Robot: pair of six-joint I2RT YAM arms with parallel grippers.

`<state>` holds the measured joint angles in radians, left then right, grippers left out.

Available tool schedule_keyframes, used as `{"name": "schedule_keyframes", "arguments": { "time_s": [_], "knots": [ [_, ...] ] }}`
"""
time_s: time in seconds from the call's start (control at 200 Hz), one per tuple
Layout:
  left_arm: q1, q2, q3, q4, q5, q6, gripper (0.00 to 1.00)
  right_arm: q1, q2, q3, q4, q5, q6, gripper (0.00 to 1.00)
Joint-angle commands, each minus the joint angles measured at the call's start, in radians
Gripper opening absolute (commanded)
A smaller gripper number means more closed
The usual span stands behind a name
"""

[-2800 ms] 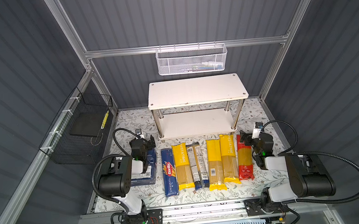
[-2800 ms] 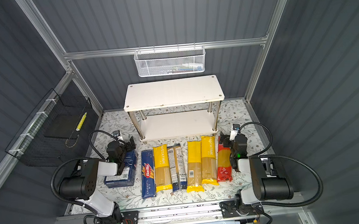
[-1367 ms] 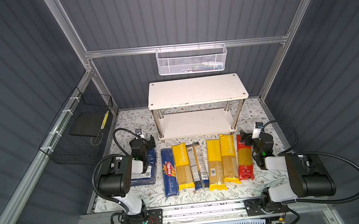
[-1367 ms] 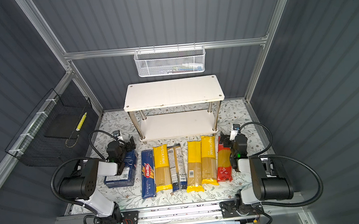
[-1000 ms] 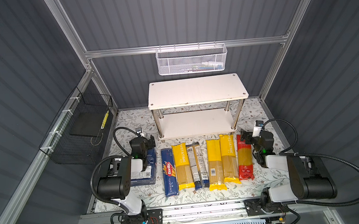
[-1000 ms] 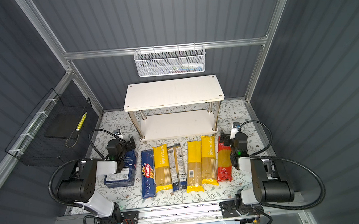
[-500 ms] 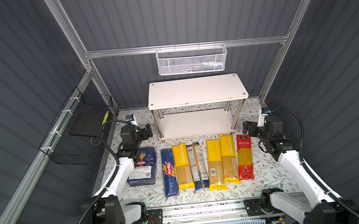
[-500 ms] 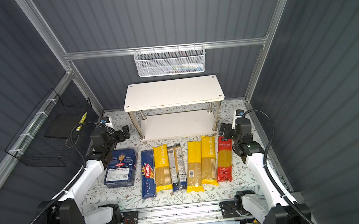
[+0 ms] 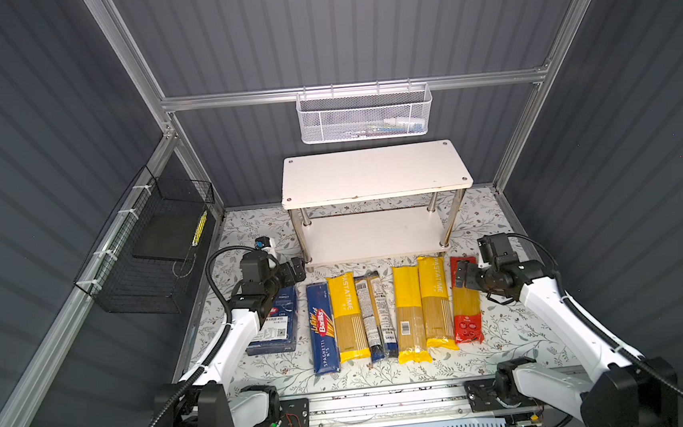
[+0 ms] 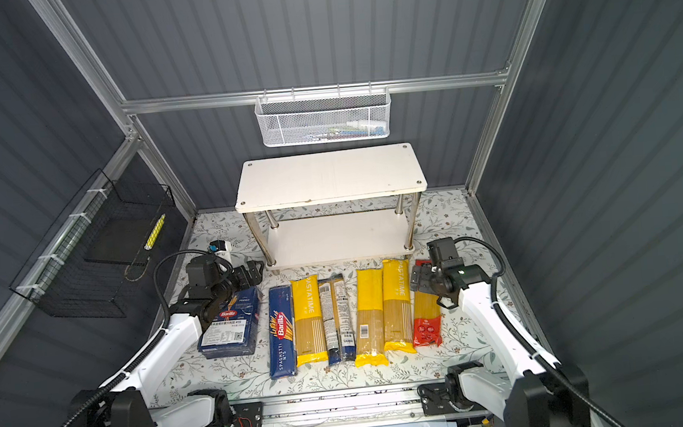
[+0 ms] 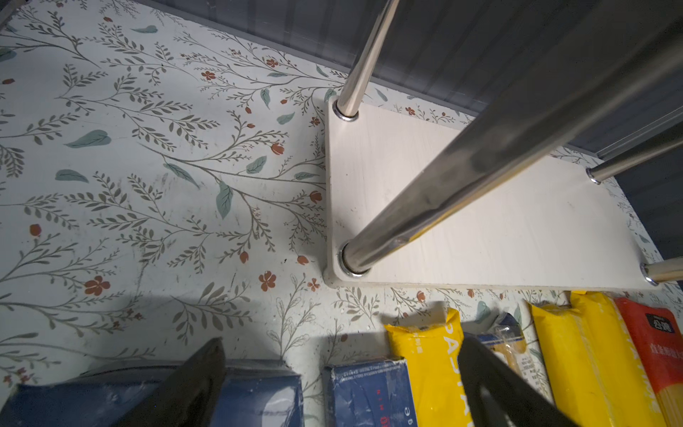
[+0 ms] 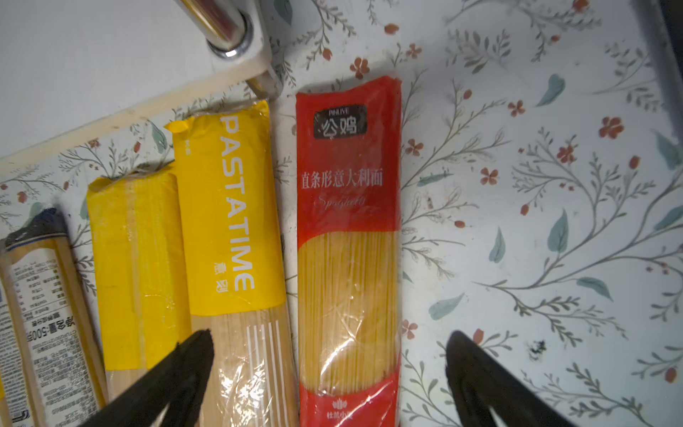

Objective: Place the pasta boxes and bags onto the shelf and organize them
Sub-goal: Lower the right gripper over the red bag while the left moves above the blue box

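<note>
1. All the pasta lies flat on the bench (image 9: 250, 234), in one row just in front of the shelf (image 9: 374, 170). Both shelf boards are bare, so I think the job has hardly begun.
2. In the row, the narrow box (image 9: 323, 335), the yellow bags (image 9: 347, 310) and the clear bag (image 9: 374, 312) lie side by side, some touching. If one is dragged out and not lifted, it may push the others crooked.
3. The right end effector (image 9: 463, 276) has its fingers wide apart and holds nothing. It hangs over the red bag (image 9: 466, 309), at the end of the row by the shelf's right front leg (image 9: 449, 222). One finger is above the nearest yellow bag (image 12: 229, 222), so a squeeze could catch both bags.
4. The red bag looks long and soft. If it is held near one end, it may droop, slip out, or hit the shelf's edge.
5. The left end effector (image 9: 296, 268) is also spread and empty. It is above the far end of the wide box (image 9: 276, 328), very near the shelf's left front leg (image 9: 297, 234). A careless move could knock that leg and push the shelf.
6. The gap over the lower board (image 9: 370, 235) looks low. A tilted bag or box may bump the top board.
</note>
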<state>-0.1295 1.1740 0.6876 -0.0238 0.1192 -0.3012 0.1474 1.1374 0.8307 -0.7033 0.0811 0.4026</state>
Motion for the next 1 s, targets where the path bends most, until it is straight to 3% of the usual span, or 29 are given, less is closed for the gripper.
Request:
{"name": "schedule_keyframes", "arguments": {
  "time_s": [0.0,0.17,0.32,0.56,0.996],
  "knots": [
    [-0.004,0.009,0.019,-0.101,0.053,-0.008,0.99,0.001,0.038,0.017,-0.08,-0.058,0.04,0.99],
    [-0.007,-0.034,-0.076,-0.049,0.034,-0.019,0.99,0.001,0.036,-0.082,0.025,-0.028,0.051,0.99],
    [-0.013,0.023,-0.017,-0.1,0.078,-0.033,0.99,0.0,0.046,-0.105,0.021,-0.01,0.085,0.98],
    [-0.026,-0.017,-0.132,0.102,0.15,-0.068,0.99,-0.002,0.094,-0.094,0.023,0.033,0.062,0.99],
    [-0.039,-0.049,-0.234,0.225,0.143,-0.072,0.99,-0.017,0.21,-0.062,0.065,-0.006,-0.011,0.99]
  ]
}}
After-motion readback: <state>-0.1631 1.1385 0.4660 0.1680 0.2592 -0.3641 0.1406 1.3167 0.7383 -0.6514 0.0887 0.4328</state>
